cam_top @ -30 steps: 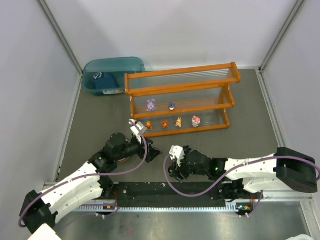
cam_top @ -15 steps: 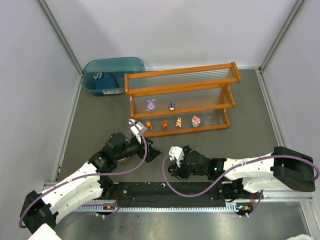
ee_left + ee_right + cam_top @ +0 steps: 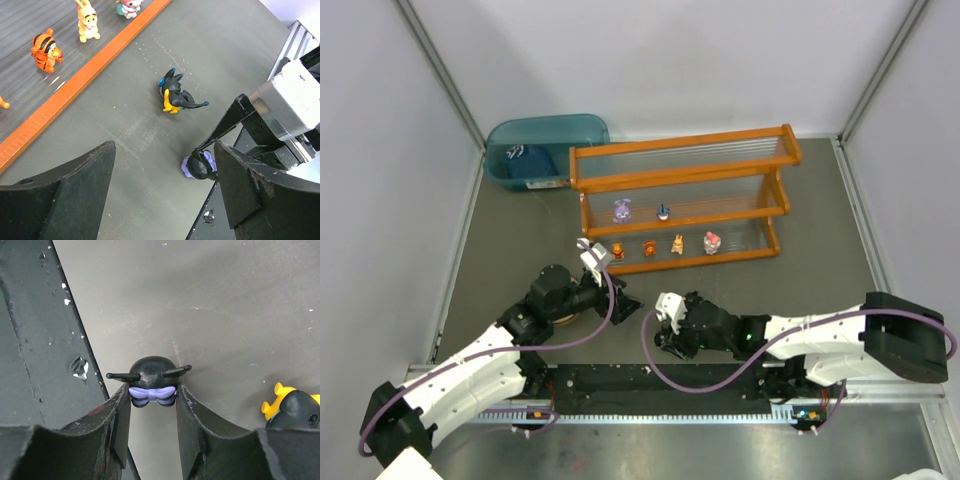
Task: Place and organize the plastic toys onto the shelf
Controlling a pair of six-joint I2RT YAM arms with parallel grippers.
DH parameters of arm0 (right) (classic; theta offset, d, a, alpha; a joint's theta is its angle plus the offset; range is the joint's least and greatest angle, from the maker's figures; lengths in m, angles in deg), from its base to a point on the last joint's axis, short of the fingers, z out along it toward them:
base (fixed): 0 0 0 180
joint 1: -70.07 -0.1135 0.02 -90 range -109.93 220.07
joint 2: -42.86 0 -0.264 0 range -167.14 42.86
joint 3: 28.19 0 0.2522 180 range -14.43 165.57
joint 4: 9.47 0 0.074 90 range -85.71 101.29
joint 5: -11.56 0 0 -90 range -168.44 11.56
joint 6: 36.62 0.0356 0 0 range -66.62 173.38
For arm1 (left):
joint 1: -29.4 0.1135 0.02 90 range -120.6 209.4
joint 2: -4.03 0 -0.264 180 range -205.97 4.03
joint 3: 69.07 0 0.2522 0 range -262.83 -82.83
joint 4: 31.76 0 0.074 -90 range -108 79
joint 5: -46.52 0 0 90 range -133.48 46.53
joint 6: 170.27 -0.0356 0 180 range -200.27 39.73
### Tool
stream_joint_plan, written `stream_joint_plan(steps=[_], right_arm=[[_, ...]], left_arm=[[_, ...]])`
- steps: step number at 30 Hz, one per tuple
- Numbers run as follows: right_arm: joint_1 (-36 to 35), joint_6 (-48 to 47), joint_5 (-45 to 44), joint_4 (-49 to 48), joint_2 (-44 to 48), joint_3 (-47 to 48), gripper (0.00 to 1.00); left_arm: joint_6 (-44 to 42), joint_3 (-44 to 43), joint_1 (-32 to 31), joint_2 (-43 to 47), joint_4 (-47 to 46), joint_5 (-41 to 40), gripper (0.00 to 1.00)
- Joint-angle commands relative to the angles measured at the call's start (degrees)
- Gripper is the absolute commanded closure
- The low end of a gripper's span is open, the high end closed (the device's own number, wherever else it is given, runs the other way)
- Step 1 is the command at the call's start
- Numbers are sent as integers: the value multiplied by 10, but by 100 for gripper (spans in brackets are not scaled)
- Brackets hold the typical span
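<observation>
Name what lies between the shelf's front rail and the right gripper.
A black-and-yellow figurine, in the left wrist view; the right gripper clasps a purple-bowed toy.

In the right wrist view the black toy with a purple bow [image 3: 150, 371] shows only its head and bow. Everything below is hidden between the fingers of the right gripper [image 3: 152, 392]. At that view's right edge a black-and-yellow toy [image 3: 295, 407] is cut off by the frame and partly covered by a finger.

In the left wrist view the shelf [image 3: 90, 71] runs out past the top and left edges. The pink-red toy [image 3: 129, 6] is clipped at the top, and an orange toy [image 3: 2, 103] at the left edge shows only a sliver.

From the top camera the shelved toys are too small to tell apart beyond colour — and the dark item [image 3: 523, 160] in the teal bin [image 3: 560, 130] cannot be identified.
</observation>
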Motion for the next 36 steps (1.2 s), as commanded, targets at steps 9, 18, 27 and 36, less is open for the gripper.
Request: stream_joint_plan(steps=[9, 18, 27, 36], right_arm=[[-5, 17, 17, 26, 14, 45, 100], [-3, 72, -174, 124, 215, 70, 100], [128, 133, -238, 243, 205, 210, 100], [239, 110, -240, 248, 154, 299, 100]], left_arm=[[4, 7, 5, 17, -37, 2, 15], [9, 19, 8, 45, -28, -20, 15], [11, 18, 11, 40, -28, -30, 15], [9, 16, 14, 45, -26, -27, 15]])
